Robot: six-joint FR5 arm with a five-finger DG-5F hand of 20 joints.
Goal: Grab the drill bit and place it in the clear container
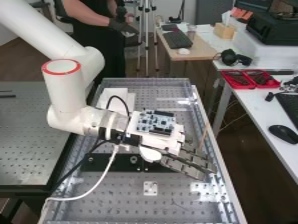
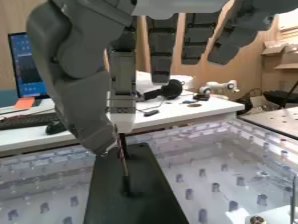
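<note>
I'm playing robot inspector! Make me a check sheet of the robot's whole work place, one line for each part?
Surface: holed bench top, with a dark plate on it.
Job's things: a thin rod, maybe the drill bit, over the dark plate.
Clutter: a small white plate on the bench.
Hand: the hand is above the dark plate, close to the rod; can't tell if it holds it.
Cables: a white cable hangs in a loop below the arm.
Surroundings: white desk with a black mouse.
</note>
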